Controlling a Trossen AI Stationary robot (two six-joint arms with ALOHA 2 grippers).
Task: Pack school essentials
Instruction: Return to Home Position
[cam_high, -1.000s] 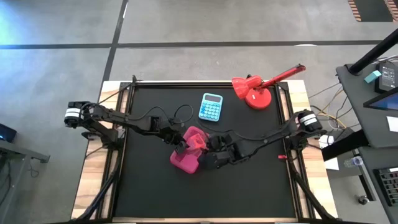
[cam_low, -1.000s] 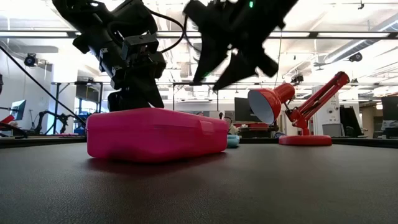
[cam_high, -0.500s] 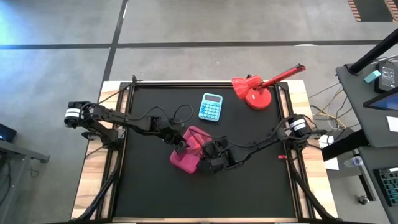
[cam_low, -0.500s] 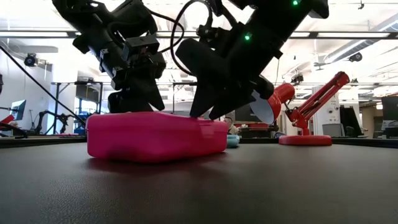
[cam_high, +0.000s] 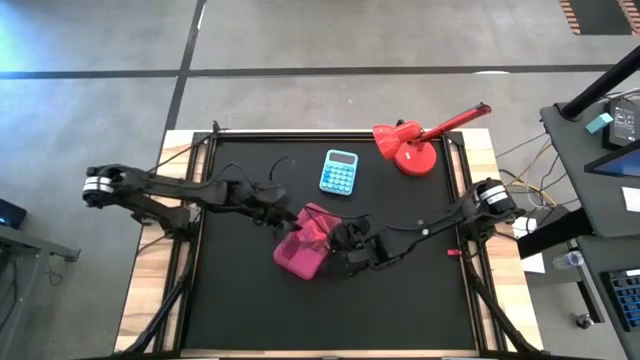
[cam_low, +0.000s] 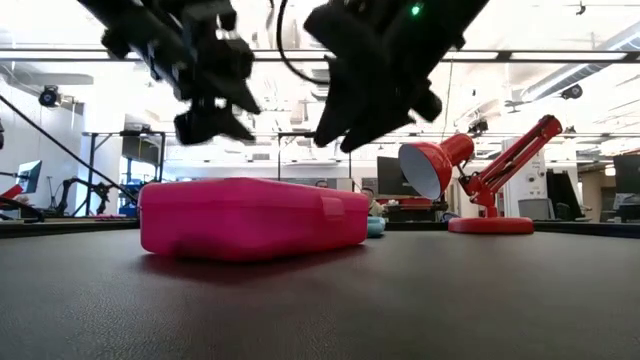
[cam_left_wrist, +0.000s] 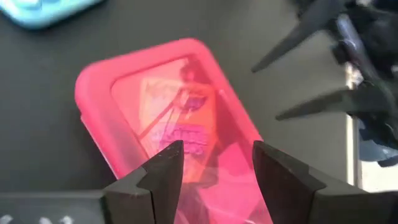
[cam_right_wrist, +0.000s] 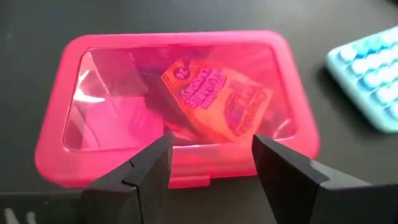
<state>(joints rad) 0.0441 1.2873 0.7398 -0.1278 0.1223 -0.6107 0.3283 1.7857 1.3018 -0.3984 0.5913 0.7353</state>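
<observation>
Pink supply box (cam_high: 303, 247) lies closed on the black surface (cam_high: 240, 300), just below centre of the high view. The left gripper (cam_high: 284, 224) hangs above its upper-left end and the right gripper (cam_high: 342, 252) above its right edge. Both sets of fingers are spread, touching nothing.

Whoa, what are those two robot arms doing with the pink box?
The pink box lies shut mid-table with a crayon box showing through its lid. The left tool and right tool hover above it, both open and holding nothing. The blue calculator and red lamp stand outside.
</observation>
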